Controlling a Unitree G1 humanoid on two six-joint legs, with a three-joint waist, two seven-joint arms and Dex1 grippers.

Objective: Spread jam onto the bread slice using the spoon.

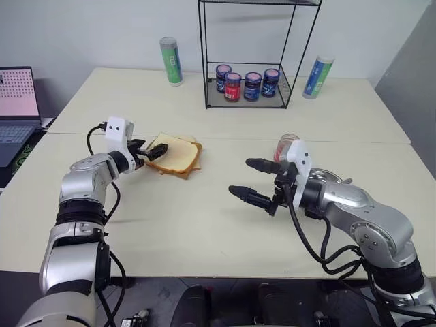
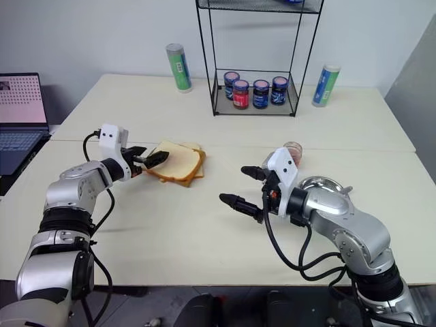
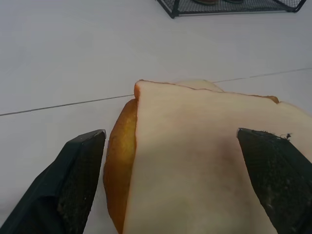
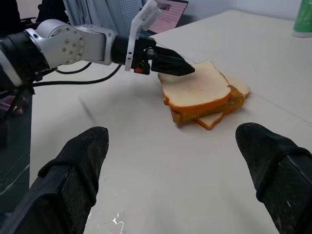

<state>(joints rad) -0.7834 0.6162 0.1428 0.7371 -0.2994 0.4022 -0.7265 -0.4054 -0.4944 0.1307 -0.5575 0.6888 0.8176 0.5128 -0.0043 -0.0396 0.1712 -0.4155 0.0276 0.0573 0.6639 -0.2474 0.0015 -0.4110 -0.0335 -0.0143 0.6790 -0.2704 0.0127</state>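
Observation:
The bread slice, pale with a thin brown crust, lies on top of thicker golden bread pieces left of the table's middle. My left gripper is open at the slice's near-left edge, one finger on each side of the stack's corner, not closed on it. The jam, red in a small clear jar, stands just behind my right wrist. My right gripper hovers open and empty above the table, pointing left toward the bread. The spoon is hidden.
A steel bowl sits partly behind my right forearm. At the back stands a black wire rack holding several dark jars, with a green can to its left and a blue-green one to its right. A laptop is off the table's left edge.

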